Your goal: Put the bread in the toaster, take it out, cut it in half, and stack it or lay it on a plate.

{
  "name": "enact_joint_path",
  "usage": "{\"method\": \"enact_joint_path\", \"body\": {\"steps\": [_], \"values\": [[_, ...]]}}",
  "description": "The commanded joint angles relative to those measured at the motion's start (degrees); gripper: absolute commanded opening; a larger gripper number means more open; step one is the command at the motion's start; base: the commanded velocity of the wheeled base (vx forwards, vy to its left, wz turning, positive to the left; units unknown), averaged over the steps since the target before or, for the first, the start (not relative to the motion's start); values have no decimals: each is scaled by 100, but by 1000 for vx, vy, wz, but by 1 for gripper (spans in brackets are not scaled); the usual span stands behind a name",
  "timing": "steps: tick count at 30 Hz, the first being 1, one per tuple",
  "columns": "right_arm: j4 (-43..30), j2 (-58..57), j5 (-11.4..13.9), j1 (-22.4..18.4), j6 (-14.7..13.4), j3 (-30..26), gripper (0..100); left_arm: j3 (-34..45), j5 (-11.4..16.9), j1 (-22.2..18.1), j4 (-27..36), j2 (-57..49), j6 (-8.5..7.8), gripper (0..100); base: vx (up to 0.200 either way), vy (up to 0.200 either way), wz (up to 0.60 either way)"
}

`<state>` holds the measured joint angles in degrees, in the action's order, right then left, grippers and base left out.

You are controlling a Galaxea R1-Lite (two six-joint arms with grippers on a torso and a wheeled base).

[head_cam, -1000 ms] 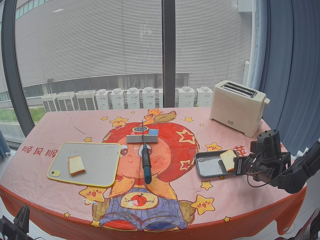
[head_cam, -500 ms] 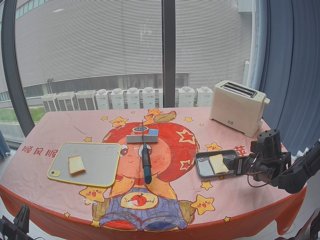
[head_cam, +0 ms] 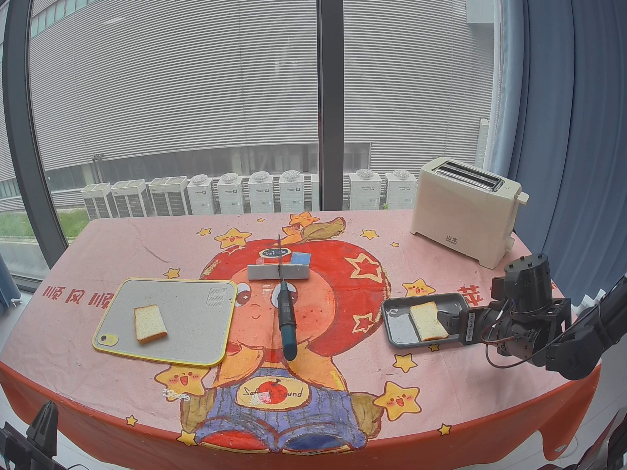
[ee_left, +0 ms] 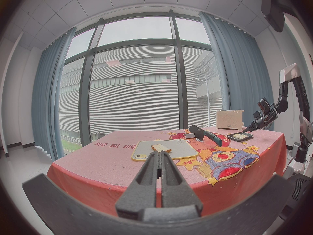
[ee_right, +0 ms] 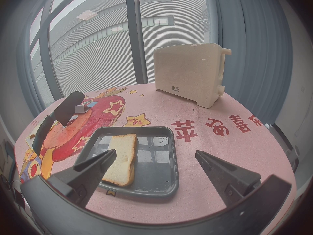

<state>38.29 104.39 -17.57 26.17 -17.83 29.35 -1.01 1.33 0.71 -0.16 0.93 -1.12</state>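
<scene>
Two portions, well apart: one bread piece (head_cam: 428,321) in the tray (head_cam: 398,326) at lower right, a second bread piece (head_cam: 149,323) on the cutting board (head_cam: 196,321) at lower left. The right pincer (ee_right: 155,154) gapes beside the tray and the left pincer (ee_left: 159,157) is pressed together; a careless swing could knock the tray off the counter (head_cam: 457,386).

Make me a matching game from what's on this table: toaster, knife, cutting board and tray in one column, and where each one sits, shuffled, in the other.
Things
1. toaster
2. knife
3. cutting board
4. tray

Places
A. on the left, one bread piece on it
B. far right, at the back
C. in the middle, handle toward the robot
D. just ahead of the open right pincer, a bread slice inside

Pairs: 1-B, 2-C, 3-A, 4-D
</scene>
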Motion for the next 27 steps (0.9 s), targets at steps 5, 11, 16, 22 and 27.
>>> {"method": "enact_joint_path", "body": {"steps": [5, 11, 16, 22, 27], "values": [[3, -156, -1, 72, 8, -18, 100, 101, -1, 0, -2, -93, -2, 0, 0, 0, 0], [-41, -490, -19, 160, 43, -53, 100, 101, -1, 0, -2, -93, -2, 0, 0, 0, 0], [-76, -771, -63, 239, 52, -79, 100, 101, -1, 0, -2, -93, -2, 0, 0, 0, 0], [-85, -964, -71, 301, 131, -105, 100, 101, -1, 0, 7, -93, -2, 0, 0, 0, 0], [-76, -1035, -133, 301, 166, -114, 100, 101, -1, 0, -2, -93, -2, 0, 0, 0, 0]]}}
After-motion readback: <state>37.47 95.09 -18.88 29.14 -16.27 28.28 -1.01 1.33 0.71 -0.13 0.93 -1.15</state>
